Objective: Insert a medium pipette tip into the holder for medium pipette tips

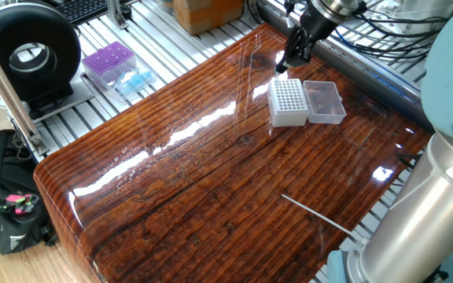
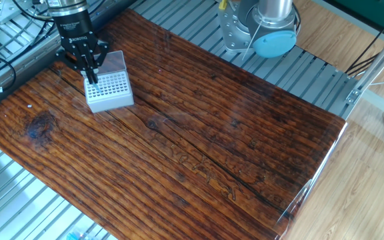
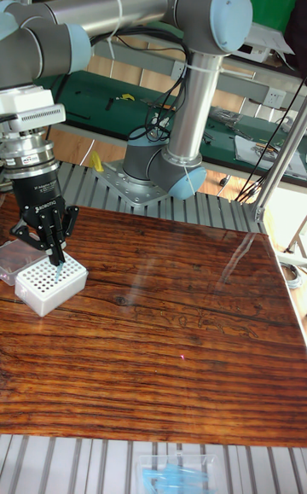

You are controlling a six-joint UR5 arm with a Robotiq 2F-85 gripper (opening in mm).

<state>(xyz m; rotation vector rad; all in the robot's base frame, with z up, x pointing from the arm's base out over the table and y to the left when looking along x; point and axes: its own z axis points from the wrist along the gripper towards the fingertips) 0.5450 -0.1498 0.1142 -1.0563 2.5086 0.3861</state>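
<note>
The holder for medium pipette tips [image 1: 288, 104] [image 2: 109, 91] [image 3: 49, 282] is a small white box with a grid of holes. It stands near the table's far corner, and its clear lid [image 1: 324, 101] [image 3: 13, 259] lies open beside it. My gripper [image 1: 281, 67] [image 2: 92, 77] [image 3: 56, 260] hangs at a slant over the holder's edge nearest the arm. Its fingers are pinched together on the medium pipette tip [image 3: 58, 272], a small bluish point showing just below them and reaching to the hole grid. In another view the tip can be made out too.
A purple tip box [image 1: 108, 63] and a light-blue pack [image 1: 134, 80] lie on the slatted frame off the table. A thin white cable-tie end sticks out from the arm near its base [image 2: 259, 30]. A black round device [image 1: 30, 55] stands at the left.
</note>
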